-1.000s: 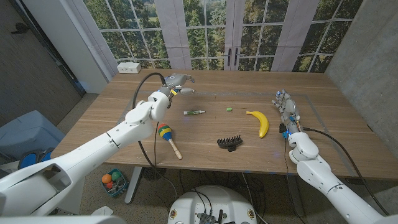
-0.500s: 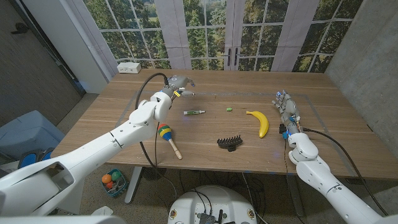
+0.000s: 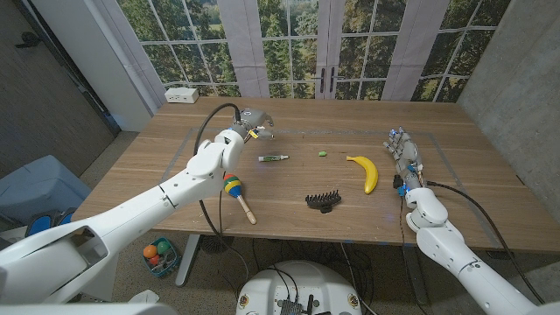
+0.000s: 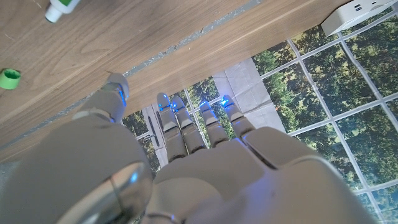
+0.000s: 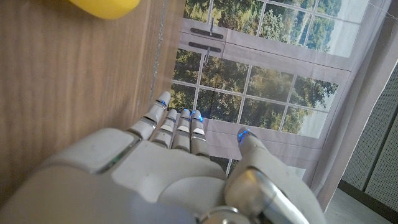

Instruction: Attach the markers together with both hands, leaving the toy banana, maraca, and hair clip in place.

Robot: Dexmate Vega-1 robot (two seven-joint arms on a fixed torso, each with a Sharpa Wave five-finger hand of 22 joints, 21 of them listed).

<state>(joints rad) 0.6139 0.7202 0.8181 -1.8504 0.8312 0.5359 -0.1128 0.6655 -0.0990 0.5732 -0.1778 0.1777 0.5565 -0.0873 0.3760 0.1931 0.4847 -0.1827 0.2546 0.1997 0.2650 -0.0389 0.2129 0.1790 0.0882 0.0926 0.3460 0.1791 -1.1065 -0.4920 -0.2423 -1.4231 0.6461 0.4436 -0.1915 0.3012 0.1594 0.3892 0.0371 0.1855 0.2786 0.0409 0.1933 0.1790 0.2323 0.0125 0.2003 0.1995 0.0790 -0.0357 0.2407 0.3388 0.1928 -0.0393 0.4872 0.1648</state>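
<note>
The left arm reached across the wooden table (image 3: 157, 166) from the near left corner, and its left hand (image 3: 249, 122) hung over the far left-centre of the top, fingers spread apart and holding nothing. In the left wrist view the left hand (image 4: 186, 168) showed its palm side with fingers extended and separated, nothing between them. The right hand (image 3: 403, 156) stood near the right edge of the table, fingers straight and pointing toward the far side, loosely together with the thumb apart, holding nothing; the right wrist view showed the same extended fingers (image 5: 177, 127) beside the wood.

The green-and-white marker (image 3: 274, 158) lay on the table just on the near side of the left hand, apart from it. Its small green cap (image 3: 323, 153) lay separately, between the marker and the toy banana (image 3: 367, 171). In the left wrist view the marker's end (image 4: 62, 8) and the cap (image 4: 9, 78) showed on the wood beyond the fingertips. The maraca (image 3: 234, 192) lay near the left forearm, and the black hair clip (image 3: 322, 201) lay near the table's front middle.

Compared with a second earlier, the left hand had moved slightly to the right and nearer, closer to the marker. The right hand, marker, cap, banana, maraca and clip lay where they had been.
</note>
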